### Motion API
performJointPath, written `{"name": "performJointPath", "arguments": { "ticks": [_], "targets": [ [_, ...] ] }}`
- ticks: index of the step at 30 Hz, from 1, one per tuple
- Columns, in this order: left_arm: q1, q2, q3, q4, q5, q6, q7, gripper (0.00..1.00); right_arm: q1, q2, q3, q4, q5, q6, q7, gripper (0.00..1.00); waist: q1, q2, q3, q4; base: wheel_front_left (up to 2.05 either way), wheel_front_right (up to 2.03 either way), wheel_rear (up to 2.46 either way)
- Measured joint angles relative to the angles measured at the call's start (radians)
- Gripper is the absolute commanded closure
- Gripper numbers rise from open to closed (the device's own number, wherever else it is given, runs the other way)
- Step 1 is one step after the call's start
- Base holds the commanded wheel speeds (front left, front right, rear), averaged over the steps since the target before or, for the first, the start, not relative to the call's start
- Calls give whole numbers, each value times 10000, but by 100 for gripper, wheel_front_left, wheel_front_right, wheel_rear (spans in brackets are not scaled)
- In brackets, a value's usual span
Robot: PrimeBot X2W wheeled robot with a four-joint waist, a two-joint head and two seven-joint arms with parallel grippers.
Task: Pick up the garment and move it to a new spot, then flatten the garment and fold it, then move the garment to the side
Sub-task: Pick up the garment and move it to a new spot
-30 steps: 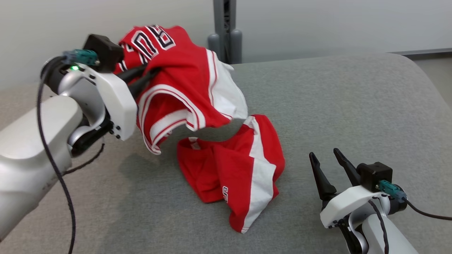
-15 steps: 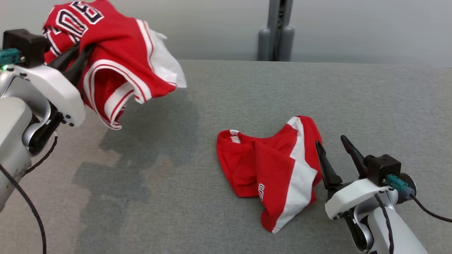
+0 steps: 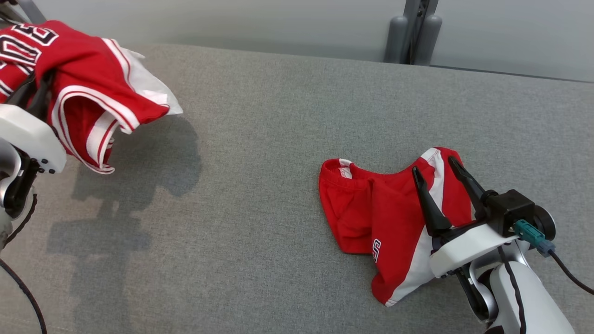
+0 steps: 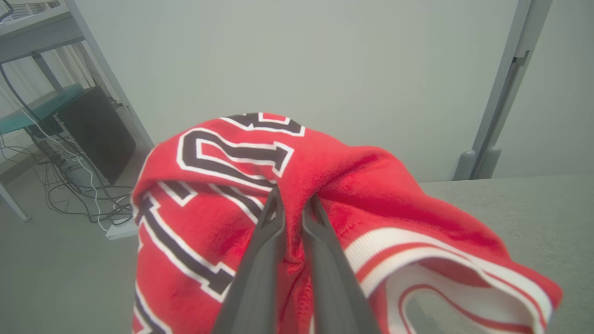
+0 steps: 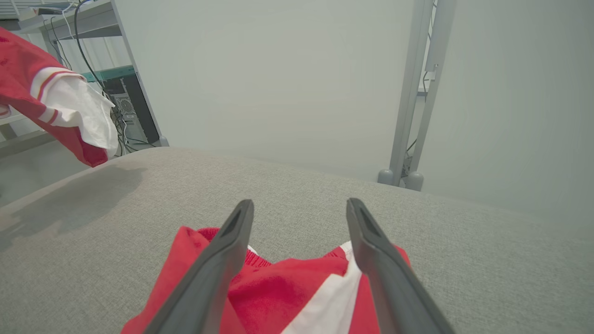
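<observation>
While the left gripper (image 4: 291,197) pinches the soft red jersey with black-and-white letters (image 3: 88,88) up high at the upper left, it should lower it slowly onto the gray cloth tabletop (image 3: 278,116), away from the red-and-white shorts (image 3: 357,208) below the wide-spread right gripper (image 3: 432,164).

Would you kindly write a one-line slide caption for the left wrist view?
Left gripper shut on a bunched red jersey with black-and-white lettering, held aloft beside the grey padded surface.
</observation>
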Motion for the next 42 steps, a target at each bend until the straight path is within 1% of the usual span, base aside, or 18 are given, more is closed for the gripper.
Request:
{"name": "performJointPath", "arguments": {
  "ticks": [4,6,8,13,15,20,23,25,26,27,28,29,33,36,39,42],
  "targets": [
    [160,-81,516,493,15,-2,-21,100,28,-140,54,-433,-42,0,207,0,0,0,242,35,0,0,0],
    [178,-90,773,663,230,35,-31,100,51,-222,84,-658,-56,0,320,0,0,0,378,23,0,0,0],
    [308,-123,1026,836,408,127,-33,100,53,-303,100,-867,-67,0,420,0,0,0,520,-11,0,0,0],
    [606,-207,1712,1145,1020,539,-33,100,74,-464,92,-1319,-132,0,713,0,0,0,885,-141,0,0,0],
    [766,-303,2011,1187,1198,612,-33,100,108,-518,75,-1446,-155,0,803,0,0,0,1015,-199,0,0,0],
    [1244,-819,2562,1528,1273,343,-33,100,134,-587,65,-1710,-184,0,963,0,0,0,1276,-344,0,0,0],
    [1443,-1085,2627,1964,1335,138,-33,100,151,-623,94,-1802,-186,0,1032,0,0,0,1363,-427,0,0,0],
    [1486,-1200,2708,2192,1360,96,-33,100,153,-648,104,-1864,-184,0,1078,0,0,0,1403,-466,0,0,0],
    [1473,-1231,2740,2322,1361,67,-35,95,154,-658,102,-1883,-184,0,1089,0,0,0,1416,-480,0,0,0],
    [1467,-1256,2757,2424,1388,19,-35,55,154,-673,94,-1904,-184,0,1126,0,0,0,1423,-489,0,0,0],
    [1464,-1300,2778,2527,1429,6,-35,4,154,-686,88,-1912,-184,0,1131,0,0,0,1425,-491,0,0,0],
    [1461,-1367,2792,2673,1425,-17,-35,0,156,-685,79,-1918,-184,0,1131,0,0,0,1420,-491,0,0,0],
    [1247,-1409,2934,2782,1459,-121,-35,0,163,-646,46,-1910,-194,0,1158,0,0,0,1376,-452,0,0,0],
    [1189,-1394,3149,2610,1618,-161,-35,0,168,-591,71,-1841,-176,0,1154,0,0,0,1287,-418,0,0,0],
    [1192,-1285,3475,2107,1952,-146,-35,0,202,-545,79,-1718,-111,0,1064,0,0,0,1136,-397,0,0,0],
    [1283,-1122,4130,1206,2466,21,-36,0,204,-481,79,-1603,-21,0,922,0,0,0,956,-401,0,0,0]
  ]
}}
